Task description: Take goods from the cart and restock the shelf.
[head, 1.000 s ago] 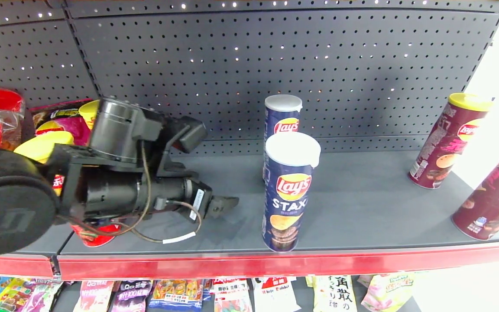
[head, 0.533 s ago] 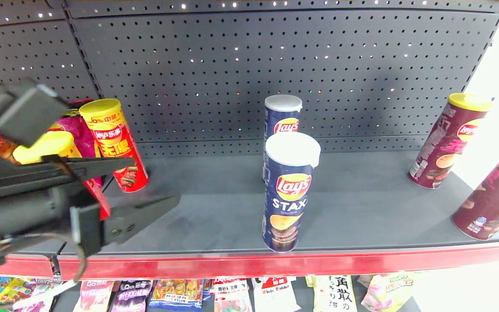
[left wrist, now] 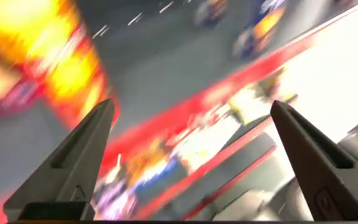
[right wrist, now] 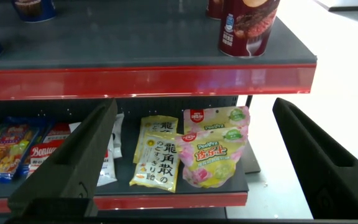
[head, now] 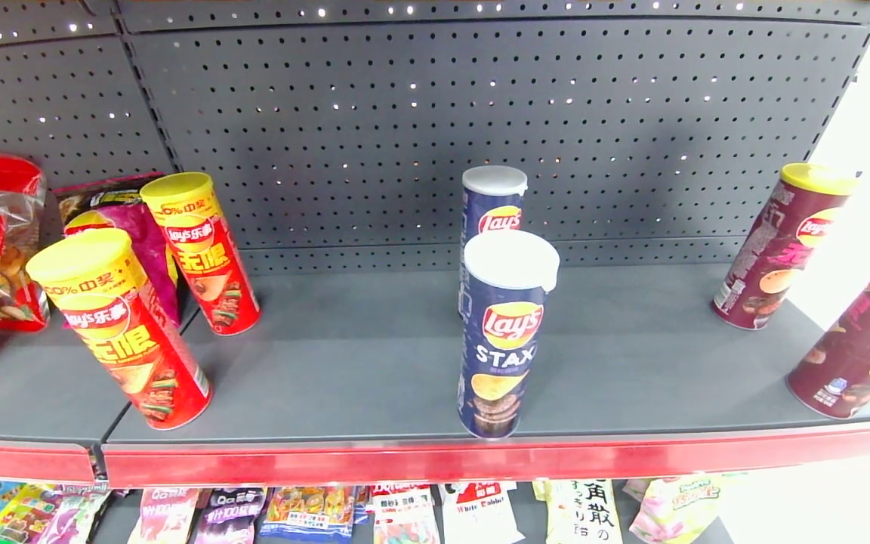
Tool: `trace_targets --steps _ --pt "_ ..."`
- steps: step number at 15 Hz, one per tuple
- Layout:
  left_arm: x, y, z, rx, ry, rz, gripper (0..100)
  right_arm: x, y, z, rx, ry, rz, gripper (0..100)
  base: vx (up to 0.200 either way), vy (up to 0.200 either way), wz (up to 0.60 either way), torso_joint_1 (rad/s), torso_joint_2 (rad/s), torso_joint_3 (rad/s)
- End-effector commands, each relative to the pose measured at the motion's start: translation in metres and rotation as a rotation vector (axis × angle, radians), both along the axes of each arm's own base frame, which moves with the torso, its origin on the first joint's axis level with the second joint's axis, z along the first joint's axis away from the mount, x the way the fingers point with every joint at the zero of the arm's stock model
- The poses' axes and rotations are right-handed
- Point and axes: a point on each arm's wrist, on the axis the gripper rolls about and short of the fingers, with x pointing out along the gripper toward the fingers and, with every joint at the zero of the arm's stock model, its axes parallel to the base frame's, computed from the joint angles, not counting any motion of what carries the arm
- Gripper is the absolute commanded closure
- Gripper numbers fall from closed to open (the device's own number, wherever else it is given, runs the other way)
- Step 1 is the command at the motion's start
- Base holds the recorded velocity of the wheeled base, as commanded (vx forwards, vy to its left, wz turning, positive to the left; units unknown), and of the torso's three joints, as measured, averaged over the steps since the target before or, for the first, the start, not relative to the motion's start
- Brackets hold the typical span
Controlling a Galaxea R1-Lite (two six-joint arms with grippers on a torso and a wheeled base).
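The grey shelf (head: 374, 363) carries a red can (head: 121, 332) at 8 o'clock, a blue can (head: 507, 332) at 6 o'clock and a maroon can (head: 782, 245) at 3 o'clock. The left gripper (left wrist: 192, 109) and the right gripper (right wrist: 194, 106) are both spread wide, holding nothing.

Your head camera looks forward and down on the shelf (head: 374, 363) from close by. Your right wrist camera sits lower and farther right, facing the shelf's red front edge (right wrist: 148, 81); the blurred left wrist view shares that edge.
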Motion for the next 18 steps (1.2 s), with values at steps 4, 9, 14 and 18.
trace_targets --steps 4,9,14,18 --pt "-0.028 -0.002 -0.031 -0.037 0.078 0.428 0 0.000 0.000 0.000 -0.001 0.001 0.000 0 0.000 0.000 0.00 0.000 0.00 0.000" --pt "-0.037 -0.026 -0.076 -0.134 0.029 0.545 0 0.000 0.000 0.000 -0.001 0.001 0.000 0 0.000 0.000 0.00 0.000 0.00 0.000" --pt "-0.023 -0.022 -0.108 -0.107 0.027 0.542 0 0.000 0.000 0.000 -0.007 0.001 0.000 0 0.000 0.000 0.00 0.000 0.00 0.000" --pt "-0.024 -0.018 -0.108 -0.116 0.008 0.735 0 0.000 0.000 0.000 -0.005 0.002 0.000 0 0.000 0.000 0.00 0.000 0.00 0.000"
